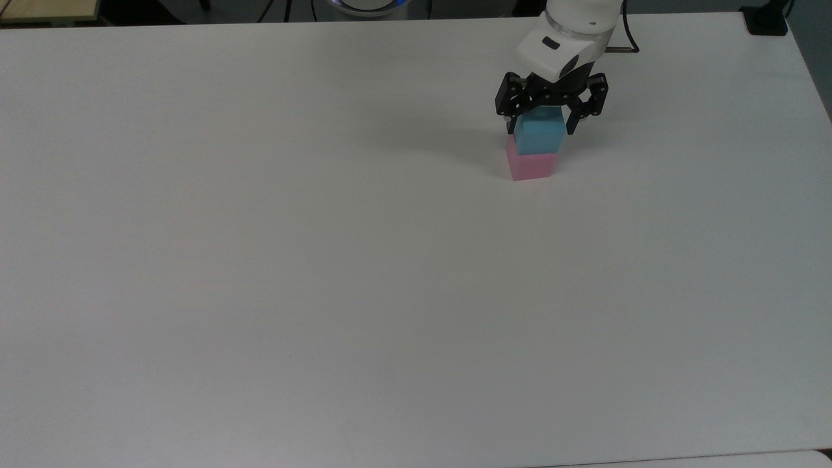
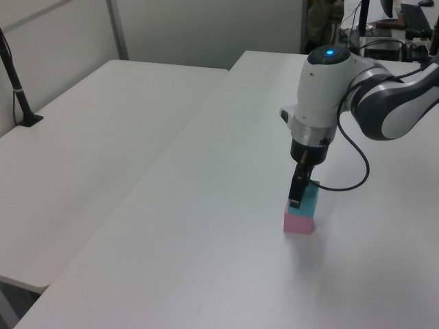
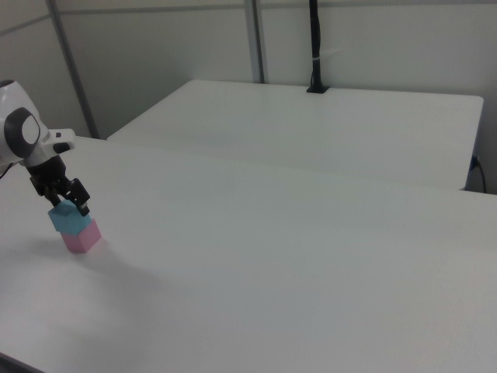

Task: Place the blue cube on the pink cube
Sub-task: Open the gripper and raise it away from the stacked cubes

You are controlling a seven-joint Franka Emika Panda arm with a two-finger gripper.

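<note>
At 1 o'clock on the worktop (image 1: 260, 260) in the top view: pink cube (image 1: 530, 165) nearest, blue cube (image 1: 539, 134) seated on it, slightly offset. Behind and above, gripper (image 1: 543, 125) straddling blue cube, fingers spread clear of its sides. Straight-up retreat looks right.

Blue cube (image 1: 539, 132) light cyan; pink cube (image 1: 530, 164) pastel pink; tool (image 1: 543, 123) black.

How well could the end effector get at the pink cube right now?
Probably not from above: the blue cube sits on the pink cube, and the open end effector straddles the blue one. The pink cube's sides stand free.
</note>
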